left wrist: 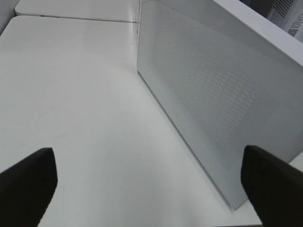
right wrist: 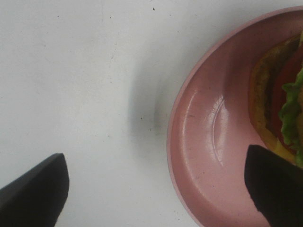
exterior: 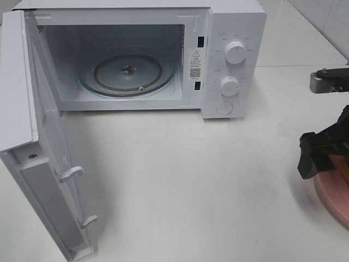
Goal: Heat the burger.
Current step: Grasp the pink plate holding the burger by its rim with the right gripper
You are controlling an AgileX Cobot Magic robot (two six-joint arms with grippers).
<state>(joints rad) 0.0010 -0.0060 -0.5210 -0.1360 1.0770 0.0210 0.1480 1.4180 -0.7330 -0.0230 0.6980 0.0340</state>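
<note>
The burger (right wrist: 284, 94), with frilly green lettuce, red tomato and a glossy golden-brown bun, lies on a smooth round pink plate (right wrist: 213, 142) on the matte white worktop (exterior: 191, 180). The right tool (right wrist: 156, 189) hangs over the plate's rim, black fingers spread wide, gripping nothing. The left tool (left wrist: 149, 184) gapes equally wide, empty, near the boxy white microwave's (exterior: 234, 33) dot-meshed open door (left wrist: 213, 94).

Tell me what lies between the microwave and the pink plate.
Bare table, shown in the exterior high view; the right gripper hovers over the pink plate's edge.
</note>
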